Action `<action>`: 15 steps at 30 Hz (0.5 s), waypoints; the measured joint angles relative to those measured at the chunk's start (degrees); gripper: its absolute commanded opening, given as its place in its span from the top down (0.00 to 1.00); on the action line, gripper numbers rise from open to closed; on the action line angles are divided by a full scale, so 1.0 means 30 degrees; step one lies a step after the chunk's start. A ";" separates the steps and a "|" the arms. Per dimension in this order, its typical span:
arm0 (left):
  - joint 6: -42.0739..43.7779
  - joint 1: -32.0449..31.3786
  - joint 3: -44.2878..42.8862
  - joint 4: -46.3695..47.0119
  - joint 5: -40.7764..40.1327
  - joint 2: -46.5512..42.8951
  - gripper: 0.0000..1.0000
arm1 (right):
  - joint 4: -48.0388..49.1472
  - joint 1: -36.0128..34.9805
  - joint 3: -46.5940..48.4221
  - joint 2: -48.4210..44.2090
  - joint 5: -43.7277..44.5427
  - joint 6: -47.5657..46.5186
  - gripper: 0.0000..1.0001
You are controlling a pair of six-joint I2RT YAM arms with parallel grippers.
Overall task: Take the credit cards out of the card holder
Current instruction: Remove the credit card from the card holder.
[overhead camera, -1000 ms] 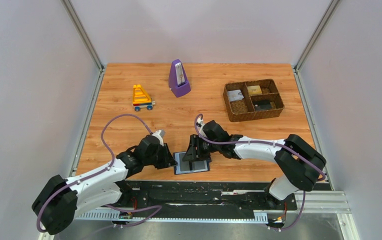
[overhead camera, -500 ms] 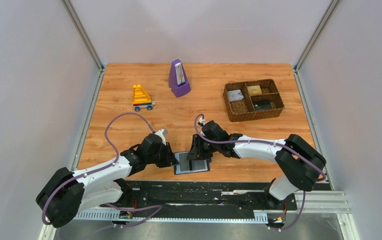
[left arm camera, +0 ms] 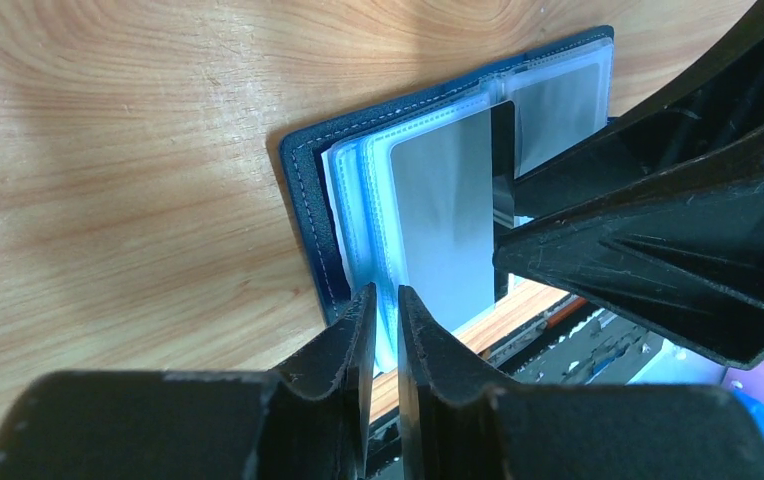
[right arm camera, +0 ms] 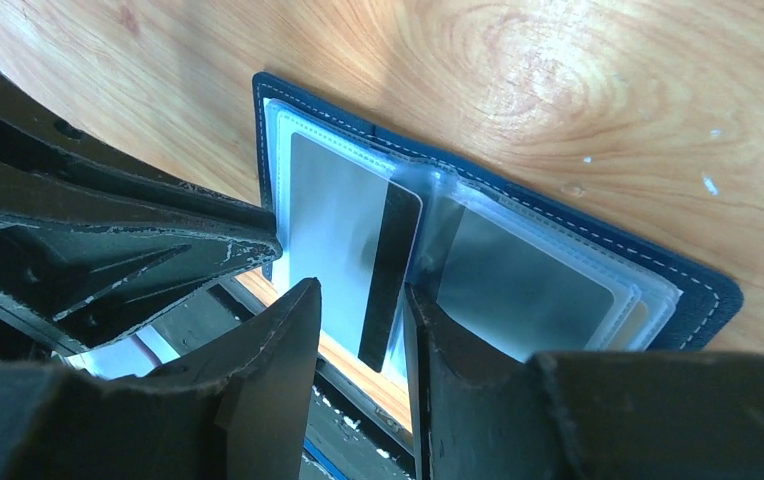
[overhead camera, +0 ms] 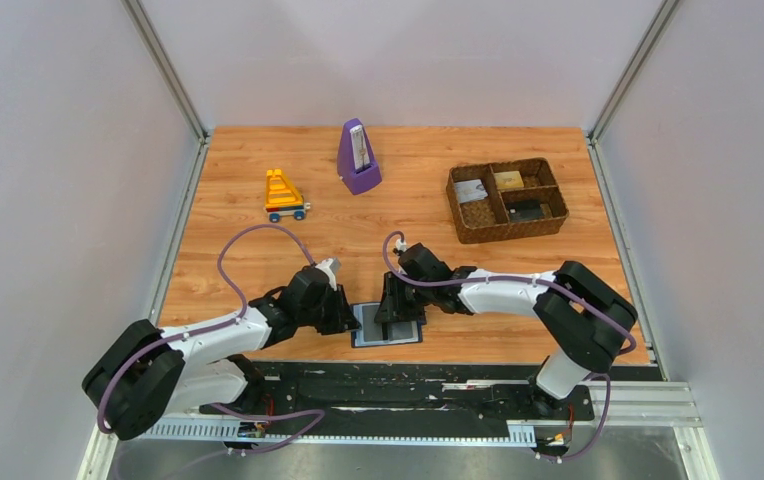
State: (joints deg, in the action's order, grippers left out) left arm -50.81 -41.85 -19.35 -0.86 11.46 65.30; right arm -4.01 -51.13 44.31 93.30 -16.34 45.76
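Note:
The card holder (overhead camera: 386,327) lies open near the table's front edge, with a dark blue-black cover (left arm camera: 303,200) and blue-grey sleeve pages. A grey credit card (right arm camera: 343,225) with a black stripe lies on its left half, partly out of its sleeve. Another grey credit card (right arm camera: 528,285) sits inside the right half's sleeve. My left gripper (left arm camera: 386,305) (overhead camera: 350,322) is shut on the near edge of the sleeve pages. My right gripper (right arm camera: 361,300) (overhead camera: 395,312) stands open low over the holder, its fingers astride the striped card's near end.
A brown woven basket (overhead camera: 514,230) at the back right holds a whitish card (overhead camera: 471,190), a gold card (overhead camera: 508,180) and a dark card (overhead camera: 525,211). A purple metronome (overhead camera: 358,157) and a yellow toy (overhead camera: 284,195) stand at the back. The metal rail (overhead camera: 388,375) runs just past the holder.
The right gripper's jaws have narrowed over the striped card and its arm has edged left. The left arm's elbow has swung right; its grip on the sleeve pages holds.

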 measured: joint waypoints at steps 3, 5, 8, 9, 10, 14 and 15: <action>0.0051 -0.0007 0.0000 0.0015 0.0000 0.0007 0.78 | 0.0022 0.0000 0.0029 0.0095 -0.0007 0.0000 0.63; 0.0058 -0.0007 0.0000 0.0015 0.0000 0.0007 0.78 | 0.0022 0.0000 0.0029 0.0095 -0.0007 0.0000 0.64; 0.0051 -0.0007 0.0000 0.0029 0.0007 0.0029 0.78 | 0.0022 0.0007 0.0029 0.0095 0.0000 -0.0007 0.72; 0.0051 -0.0007 0.0000 0.0044 0.0015 0.0044 0.78 | 0.0022 0.0007 0.0029 0.0095 0.0000 -0.0029 0.76; 0.0051 -0.0007 0.0000 0.0080 0.0015 0.0073 0.78 | 0.0022 0.0007 0.0029 0.0095 0.0007 -0.0073 0.81; 0.0051 -0.0007 0.0000 0.0189 0.0044 0.0168 0.79 | -0.0007 0.0044 0.0029 0.0095 0.0051 -0.0299 1.00; 0.0051 -0.0007 0.0000 0.0204 0.0044 0.0175 0.79 | 0.0036 0.0117 0.0007 0.0095 -0.0022 -0.0328 1.00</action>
State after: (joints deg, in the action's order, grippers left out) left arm -50.65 -41.87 -19.35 -0.25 11.60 65.82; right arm -3.90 -50.78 44.34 93.58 -16.40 44.77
